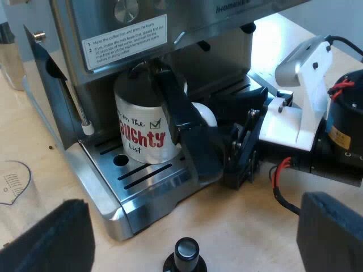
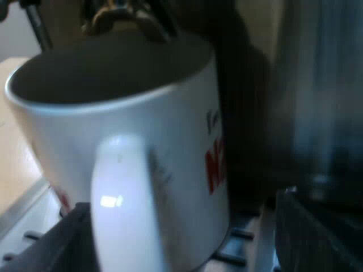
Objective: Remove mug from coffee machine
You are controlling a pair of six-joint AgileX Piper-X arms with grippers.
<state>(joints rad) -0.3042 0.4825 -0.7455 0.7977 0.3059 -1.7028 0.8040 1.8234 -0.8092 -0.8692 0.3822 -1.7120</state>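
A white mug (image 1: 139, 130) with red and black lettering stands on the drip tray (image 1: 108, 198) of the espresso machine (image 1: 187, 17), under its spout. My right gripper (image 1: 164, 79) reaches in around the mug, with the machine's black portafilter handle lying along the mug's side. In the right wrist view the mug (image 2: 170, 141) is very close, handle towards the camera. My right gripper (image 2: 187, 238) is open, a finger on each side of the mug's handle, and a gap shows at one finger (image 2: 309, 232). My left gripper (image 1: 190, 235) hangs open over the table before the machine.
A tamper with a black knob (image 1: 185, 253) stands on the wooden table just before the drip tray. A measuring glass (image 1: 14, 187) stands on the table beside the machine. The machine's steam wand (image 1: 79, 107) hangs at the tray's corner near the mug.
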